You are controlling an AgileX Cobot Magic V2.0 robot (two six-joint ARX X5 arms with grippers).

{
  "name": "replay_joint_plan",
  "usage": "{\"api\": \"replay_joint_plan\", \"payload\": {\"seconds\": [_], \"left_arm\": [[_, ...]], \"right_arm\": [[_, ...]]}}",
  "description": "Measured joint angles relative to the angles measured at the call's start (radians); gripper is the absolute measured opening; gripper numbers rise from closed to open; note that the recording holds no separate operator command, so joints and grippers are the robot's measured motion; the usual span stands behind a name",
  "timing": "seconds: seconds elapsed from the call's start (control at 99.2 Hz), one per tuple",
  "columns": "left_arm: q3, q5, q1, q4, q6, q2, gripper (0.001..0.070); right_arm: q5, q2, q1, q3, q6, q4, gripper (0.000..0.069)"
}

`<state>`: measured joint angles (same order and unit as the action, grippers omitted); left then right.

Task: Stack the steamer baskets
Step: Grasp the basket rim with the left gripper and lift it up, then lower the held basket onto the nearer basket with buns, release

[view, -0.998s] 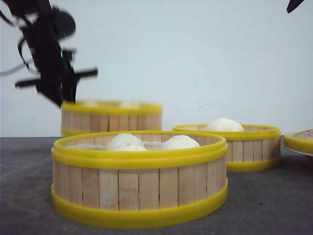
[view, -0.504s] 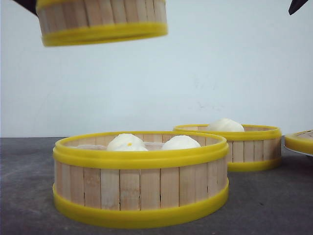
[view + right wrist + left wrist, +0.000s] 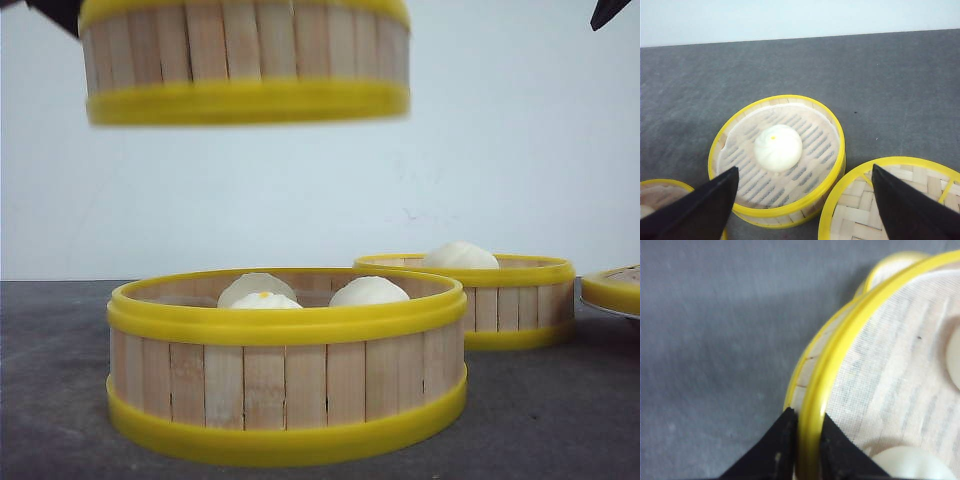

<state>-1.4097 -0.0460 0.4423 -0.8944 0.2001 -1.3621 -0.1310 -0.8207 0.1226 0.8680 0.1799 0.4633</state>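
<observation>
I am pinching the rim of one steamer basket (image 3: 812, 405) with my left gripper (image 3: 807, 432), one finger outside the wall and one inside, because a thin edge hold is the only way to carry something this wide — and it is hanging level, high above the table (image 3: 50, 400). Nearest the front camera, the second basket (image 3: 287, 365) is sitting on the table with three white buns (image 3: 315, 290) inside, and the lifted one is hovering above and slightly to its left, so I judge this near basket is where it is meant to land. The buns are rising close to that rim, so I am expecting to need a straight, level descent or the carried base may catch on them. Further back and to the right, the third basket (image 3: 777, 157) is standing apart with a single bun (image 3: 778, 147) on its cloth liner. My right gripper (image 3: 802, 207) is hanging above it with its fingers spread wide, holding nothing. Just beside that basket is lying a flat yellow-rimmed lid (image 3: 890, 200) — near, but not in my path.
</observation>
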Motion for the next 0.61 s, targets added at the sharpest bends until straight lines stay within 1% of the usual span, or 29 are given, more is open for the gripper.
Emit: {"api": "replay_joint_plan", "payload": {"seconds": [0.071,0.202,0.363,0.605], "left_arm": [[0.048,0.018,0.032,0.038,0.002,0.0,0.0029],[0.128,0.021,0.065,0.102,0.012,0.0,0.0029],[0.198,0.03,0.066,0.133,0.029,0.0,0.0029],[0.251,0.032,0.066,0.166,0.051,0.0,0.0029]], "right_arm": [[0.0,0.0,0.0,0.0,0.0,0.0,0.0528],[0.0,0.0,0.0,0.0,0.0,0.0,0.0528],[0.0,0.0,0.0,0.0,0.0,0.0,0.0528],[0.001,0.0,0.0,0.0,0.0,-0.001,0.0528]]}}
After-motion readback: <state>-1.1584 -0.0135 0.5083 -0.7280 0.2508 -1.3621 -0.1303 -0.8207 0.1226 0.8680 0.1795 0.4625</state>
